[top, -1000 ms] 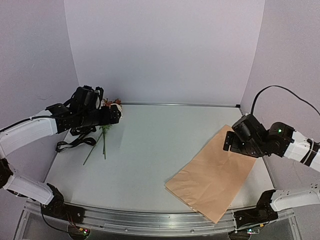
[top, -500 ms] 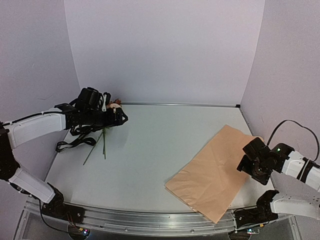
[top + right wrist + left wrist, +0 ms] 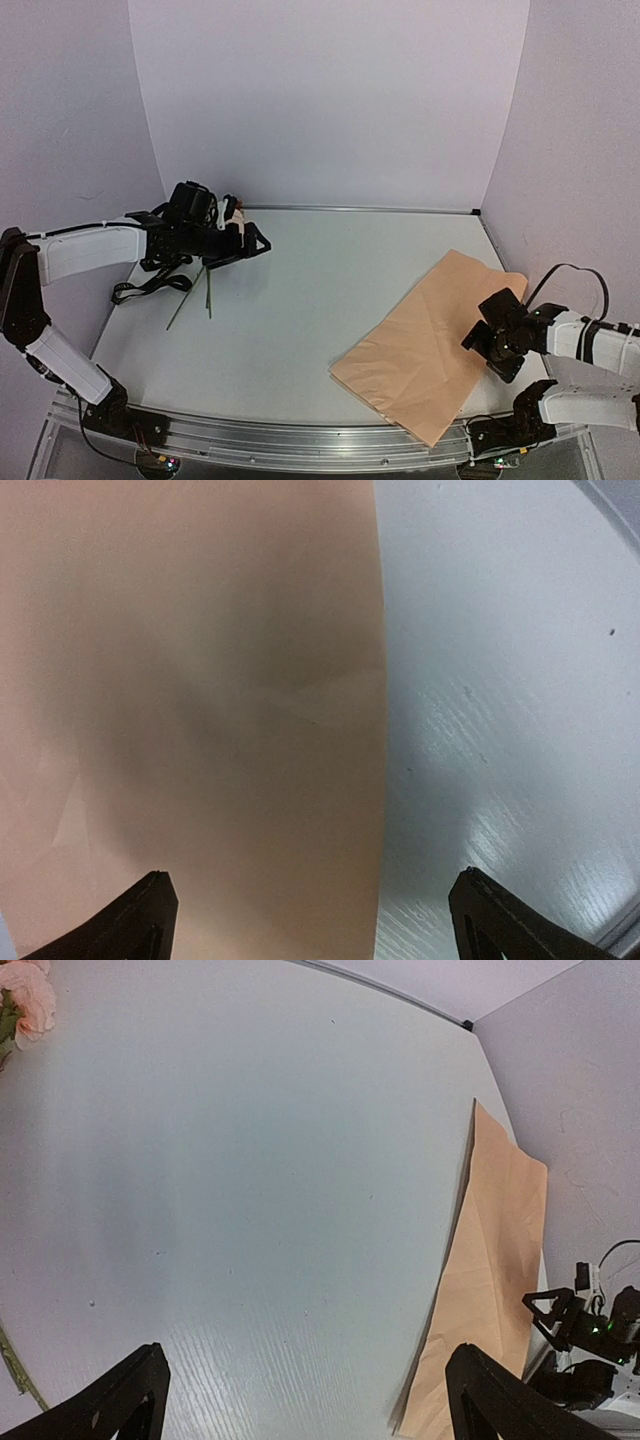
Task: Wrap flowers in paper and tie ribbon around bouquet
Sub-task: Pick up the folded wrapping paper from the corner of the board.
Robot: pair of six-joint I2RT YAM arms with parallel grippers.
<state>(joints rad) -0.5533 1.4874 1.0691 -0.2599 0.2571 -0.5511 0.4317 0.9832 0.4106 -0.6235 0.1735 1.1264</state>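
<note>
Pale lavender walls close in a grey-white table (image 3: 300, 300) on three sides. The flowers (image 3: 232, 208) lie at the far left corner, blooms toward the back wall and thin green stems running toward the near edge, partly hidden under the left arm. Just left of the stems the ribbon (image 3: 150, 286) lies in a loose black loop on the table; its lettering is too small to make out. The left claw (image 3: 254, 243) hovers just right of the blooms, above bare table, its two fingers spread wide with nothing between them. Its wrist camera catches a pink bloom in the top left corner and a bit of stem at the lower left edge. The paper (image 3: 425, 345) lies flat on the right half of the table, set at a slant, one corner near the right wall and another reaching toward the near edge, well apart from the flowers. The right claw (image 3: 478, 345) hangs low over the right-hand part of the paper, fingers also spread wide and gripping nothing; whether it touches the sheet cannot be told. Its wrist camera looks down on the sheet's long edge, tan paper on the left and bare table on the right, with a faint crease across the sheet.
</note>
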